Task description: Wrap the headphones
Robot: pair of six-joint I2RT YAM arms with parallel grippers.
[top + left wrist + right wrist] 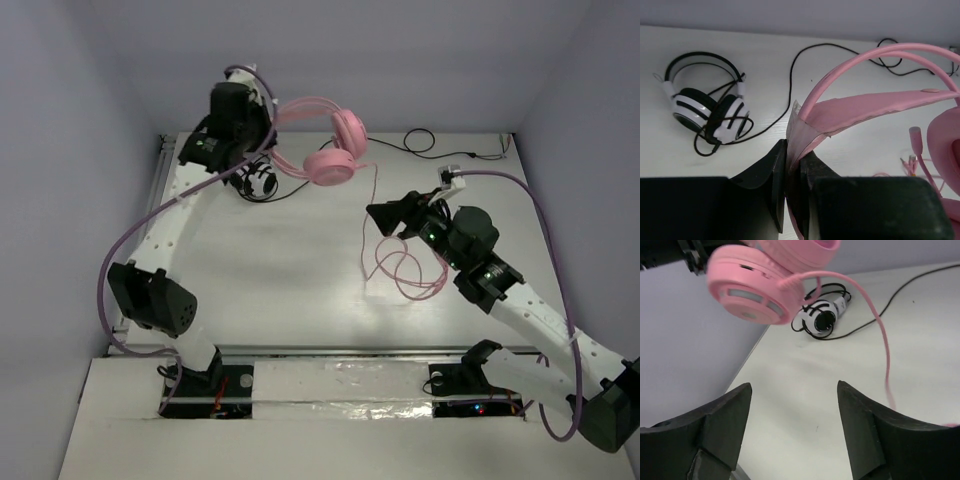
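Observation:
The pink headphones (330, 150) hang in the air at the back of the table, held up by the headband. My left gripper (270, 128) is shut on the inner pink headband strap (860, 110), which is pinched between the fingertips (794, 150). Both earcups (750, 285) stick out to the right of the band, close together. The thin pink cable (374, 205) drops from an earcup to the table and ends in loose loops (405, 270). To the right of the hanging cable, my right gripper (378, 220) is open with nothing between its jaws (795, 390). The cable (882, 335) runs past its right finger.
Smaller black-and-white headphones (258, 183) lie on the table under the left gripper, also seen in the left wrist view (707, 107), and their black cable (420, 140) trails along the back edge. A white plug (452, 178) sits at the back right. Walls enclose the table.

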